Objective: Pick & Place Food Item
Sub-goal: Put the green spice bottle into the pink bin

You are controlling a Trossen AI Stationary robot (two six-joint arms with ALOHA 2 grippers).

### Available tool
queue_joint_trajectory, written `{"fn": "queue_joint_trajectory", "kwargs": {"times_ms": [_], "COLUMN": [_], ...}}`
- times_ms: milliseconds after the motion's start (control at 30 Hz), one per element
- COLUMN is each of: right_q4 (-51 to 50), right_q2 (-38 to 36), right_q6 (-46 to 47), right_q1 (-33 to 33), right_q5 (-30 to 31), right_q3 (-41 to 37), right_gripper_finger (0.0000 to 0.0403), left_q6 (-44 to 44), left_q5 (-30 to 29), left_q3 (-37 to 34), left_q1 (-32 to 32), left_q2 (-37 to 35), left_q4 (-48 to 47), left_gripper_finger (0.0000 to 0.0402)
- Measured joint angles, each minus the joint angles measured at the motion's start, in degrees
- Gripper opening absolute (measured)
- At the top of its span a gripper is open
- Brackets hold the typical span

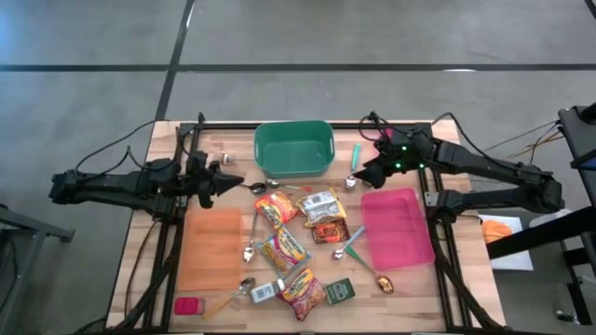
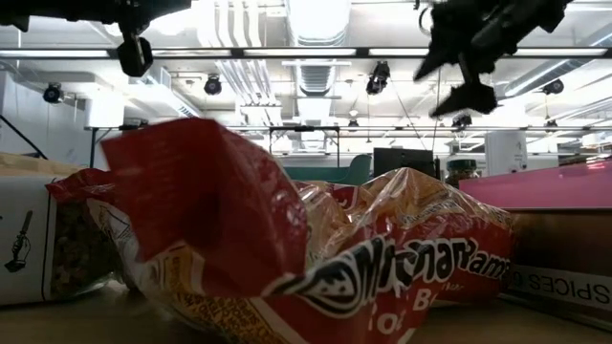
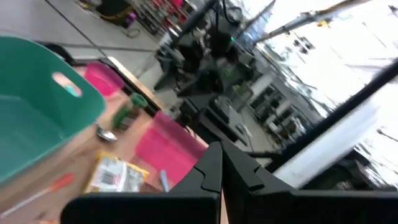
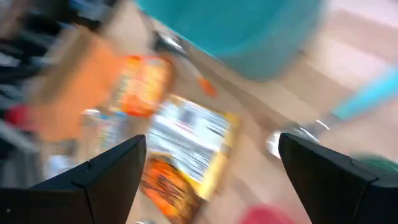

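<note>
Fingers: right gripper (image 1: 358, 175) spread wide, empty, right of centre; left gripper (image 1: 239, 181) pressed together, empty, left of centre. Food packets (image 1: 296, 237) lie mid-table; bin (image 1: 294, 148) empty. Nothing picked yet.

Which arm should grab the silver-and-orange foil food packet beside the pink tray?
Probably the right. Its open right gripper hangs near the silver-and-orange foil food packet, facing it. The left gripper is shut and farther away.
</note>
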Motion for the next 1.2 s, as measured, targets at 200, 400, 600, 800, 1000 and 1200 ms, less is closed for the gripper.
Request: {"fn": "queue_joint_trajectory", "kwargs": {"times_ms": [200,400,600,800,1000,1200], "right_q4": [-19.28,-32.99,-39.82,-39.53,-36.28,-31.18], "right_q2": [7.5,16.56,24.31,27.12,25.87,24.42], "right_q6": [-2.37,-0.49,-2.41,-6.2,-9.22,-10.3], "right_q1": [-0.25,-0.32,-1.12,-2.44,-4.83,-5.83], "right_q5": [11.87,14.88,16.66,16.45,14.68,11.23], "right_q3": [12.23,23.52,27.14,25.04,21.13,16.95], "right_gripper_finger": [0.036,0.036,0.036,0.036,0.036,0.036], "left_q6": [-0.33,-3.06,-4.55,-4.52,-4.37,-5.35], "left_q5": [-2.21,-2.47,-3.47,-2.65,-0.9,-0.9], "left_q3": [0.31,0.31,0.33,0.31,0.31,0.26], "left_q1": [0.0,0.0,0.04,0.02,-0.02,-0.02], "left_q2": [0.0,0.11,0.11,0.11,0.11,0.11], "left_q4": [-0.01,-0.5,-0.87,-0.87,-1.4,-2.64], "left_gripper_finger": [0.0,0.0,0.0,0.0,0.0,0.0]}}
